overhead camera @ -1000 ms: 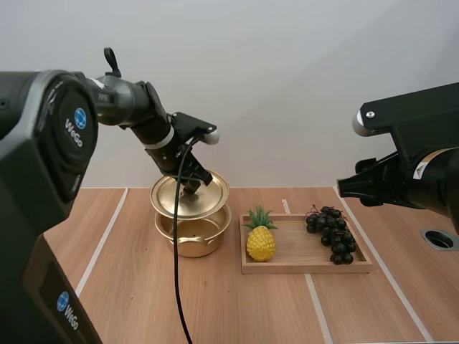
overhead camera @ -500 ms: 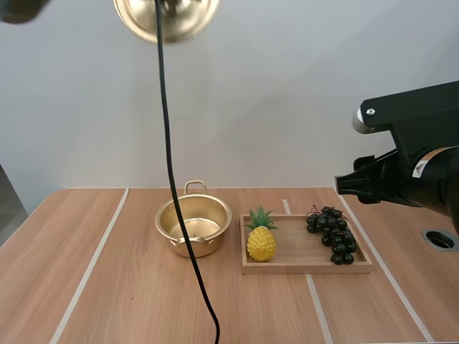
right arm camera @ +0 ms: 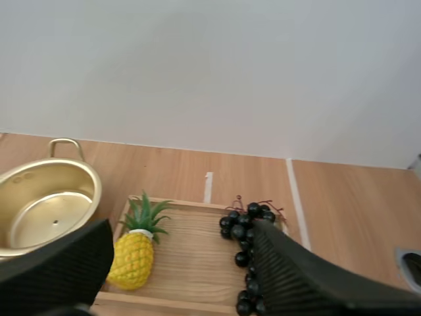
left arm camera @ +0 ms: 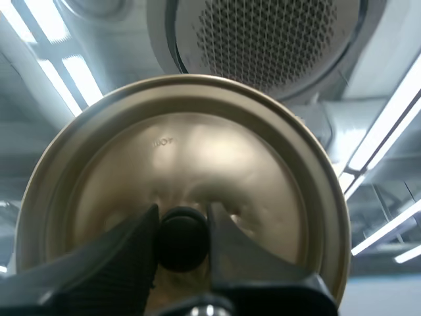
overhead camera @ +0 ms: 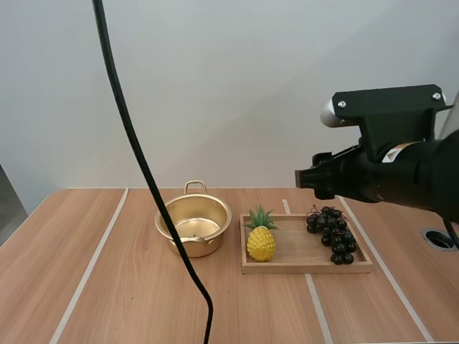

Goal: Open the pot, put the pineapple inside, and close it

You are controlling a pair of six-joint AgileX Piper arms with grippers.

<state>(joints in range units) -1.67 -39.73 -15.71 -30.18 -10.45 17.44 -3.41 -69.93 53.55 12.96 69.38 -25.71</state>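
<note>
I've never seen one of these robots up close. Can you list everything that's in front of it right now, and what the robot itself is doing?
pot: one, gold, lid off, on the table left of the tray
lid: one, gold, held up by its black knob
pineapple: one, yellow with green leaves, upright at the tray's left end
grapes: one bunch, dark, at the tray's right end
wooden tray: one, light wood, on the table beside the pot
table: one, wood with white lines
round opening: one, dark, near the table's right edge
left gripper: black, pinching the lid's knob
right gripper: black, open, above the tray
</note>
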